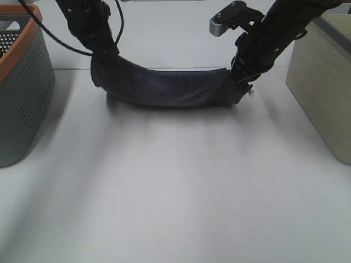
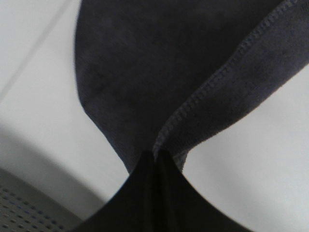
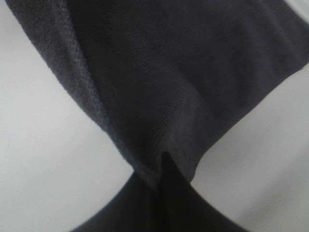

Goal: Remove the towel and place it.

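White tabletop (image 1: 175,197) spreads under both arms. Left gripper (image 2: 155,157) and right gripper (image 3: 161,166) are each clamped on an end of the towel (image 1: 164,86), which sags low between them at the far side. If the arms spread, these thin pinches could slip and drop an end. No writing is legible.

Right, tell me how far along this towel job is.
Done: the left gripper and right gripper are each shut on one end of the towel. In hand: it hangs between them, sagging in the middle, over the far side of the table; whether its lowest fold touches the surface is unclear. Left: setting it down and letting go. It is neither laid flat nor in the grey basket.
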Motion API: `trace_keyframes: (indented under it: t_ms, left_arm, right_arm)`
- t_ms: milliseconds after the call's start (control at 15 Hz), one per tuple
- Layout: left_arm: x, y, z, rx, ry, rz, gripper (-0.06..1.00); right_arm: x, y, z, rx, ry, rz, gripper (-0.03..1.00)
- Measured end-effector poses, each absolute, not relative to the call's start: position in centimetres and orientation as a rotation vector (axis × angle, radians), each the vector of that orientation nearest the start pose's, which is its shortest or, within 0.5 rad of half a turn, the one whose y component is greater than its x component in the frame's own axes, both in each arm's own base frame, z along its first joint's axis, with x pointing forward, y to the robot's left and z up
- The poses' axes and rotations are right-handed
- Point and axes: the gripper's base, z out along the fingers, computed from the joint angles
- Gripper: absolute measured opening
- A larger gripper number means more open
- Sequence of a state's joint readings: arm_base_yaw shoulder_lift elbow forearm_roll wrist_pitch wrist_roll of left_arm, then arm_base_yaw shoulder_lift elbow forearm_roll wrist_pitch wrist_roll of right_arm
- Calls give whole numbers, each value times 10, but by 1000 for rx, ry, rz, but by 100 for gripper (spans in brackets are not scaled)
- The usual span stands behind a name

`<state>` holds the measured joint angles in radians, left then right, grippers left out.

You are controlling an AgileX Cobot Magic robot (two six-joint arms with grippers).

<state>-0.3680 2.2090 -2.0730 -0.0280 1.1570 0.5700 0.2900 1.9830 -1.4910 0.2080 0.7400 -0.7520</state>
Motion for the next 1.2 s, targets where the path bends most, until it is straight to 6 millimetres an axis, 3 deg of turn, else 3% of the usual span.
trace_keyframes:
  t_ms: [333, 600, 667, 867, 1200]
  left_arm:
    - [432, -178, 203, 1378, 2634, -148, 0]
    - [414, -173, 168, 1420, 2761, -215, 0]
    - [404, -173, 155, 1417, 2815, -282, 0]
    - [389, -175, 149, 1463, 2839, -313, 0]
    - [379, -166, 143, 1551, 2858, -206, 4]
  right_arm:
    - [375, 131, 192, -1280, 2742, 283, 2]
    - [366, 133, 175, -1199, 2920, 405, 2]
    - [357, 134, 161, -1171, 2982, 499, 2]
    - [343, 135, 146, -1146, 3058, 600, 2]
    - [341, 138, 146, -1108, 3067, 675, 3]
